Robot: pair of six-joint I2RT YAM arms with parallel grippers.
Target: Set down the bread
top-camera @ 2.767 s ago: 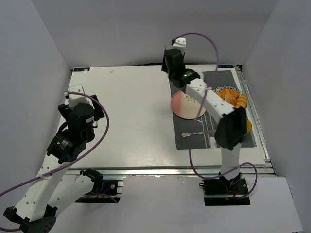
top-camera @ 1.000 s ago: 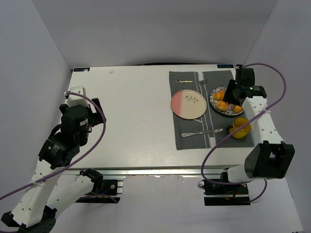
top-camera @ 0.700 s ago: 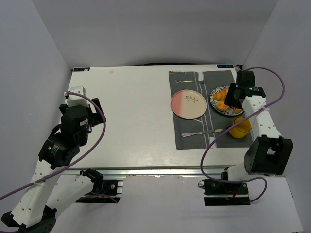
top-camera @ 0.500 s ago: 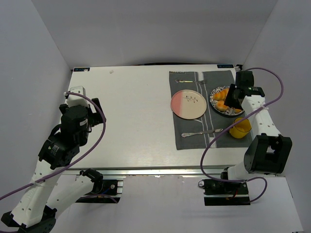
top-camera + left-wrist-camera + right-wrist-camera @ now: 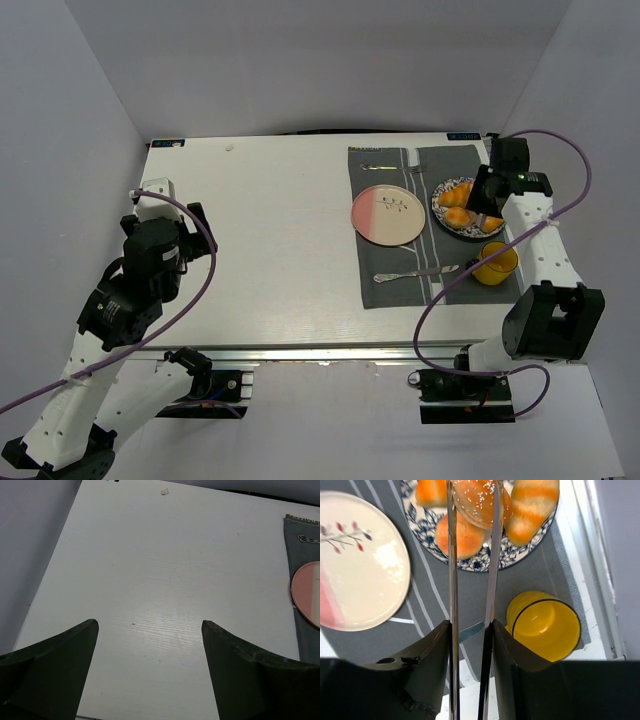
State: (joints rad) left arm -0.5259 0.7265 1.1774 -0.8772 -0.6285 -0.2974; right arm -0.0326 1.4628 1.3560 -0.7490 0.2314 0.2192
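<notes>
Right end effector narrow, seemingly pinching metal tongs, their tips on either side of small round golden seeded bread roll above blue-patterned plate; pink-and-white plate lies to its left.

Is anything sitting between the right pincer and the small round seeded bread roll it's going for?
A pair of metal tongs does. The right pincer has its fingers on either side of the tongs, whose tips are on either side of the seeded golden-orange bread roll. A plain orange roll and a striped croissant lie close by, neither inside the gap.
</notes>
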